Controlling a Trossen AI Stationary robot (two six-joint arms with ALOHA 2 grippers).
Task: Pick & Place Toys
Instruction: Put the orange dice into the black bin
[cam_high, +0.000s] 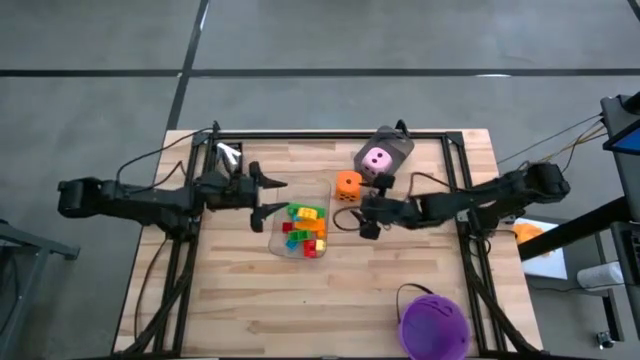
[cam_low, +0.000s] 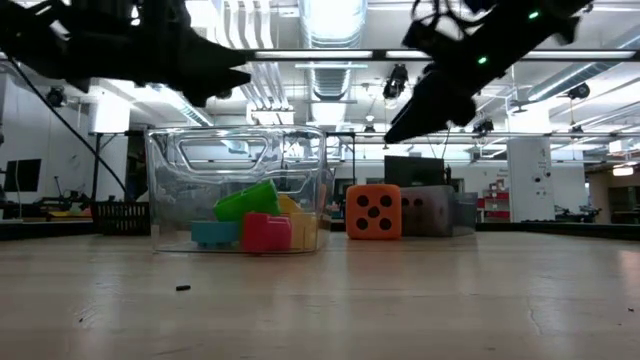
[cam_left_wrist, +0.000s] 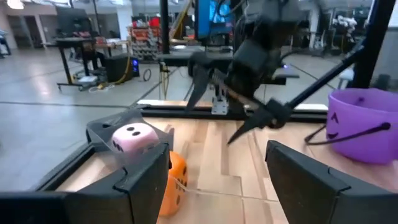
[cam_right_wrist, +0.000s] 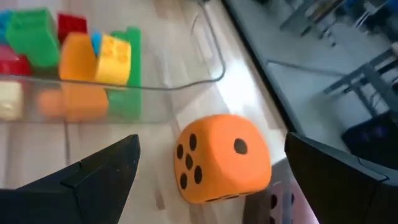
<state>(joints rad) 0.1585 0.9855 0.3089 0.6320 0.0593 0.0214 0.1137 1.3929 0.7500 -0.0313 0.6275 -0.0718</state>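
A clear tray (cam_high: 322, 190) in the middle of the table holds several building bricks (cam_high: 305, 228), green, red, yellow and orange; they also show in the low view (cam_low: 250, 220) and the right wrist view (cam_right_wrist: 74, 56). An orange dotted die (cam_high: 348, 185) stands on the table just beyond the tray's far right corner, also seen in the right wrist view (cam_right_wrist: 224, 158). A pink dotted die (cam_high: 378, 157) lies in a grey bin (cam_high: 395, 142). My left gripper (cam_high: 270, 197) is open and empty above the tray's left side. My right gripper (cam_high: 352, 217) is open and empty in the air, right of the tray and near the orange die.
A purple bucket (cam_high: 432, 322) stands at the table's near right. A black frame rail (cam_high: 330, 137) runs along the far edge and down both sides. Bare wood lies near the front edge (cam_high: 300, 310).
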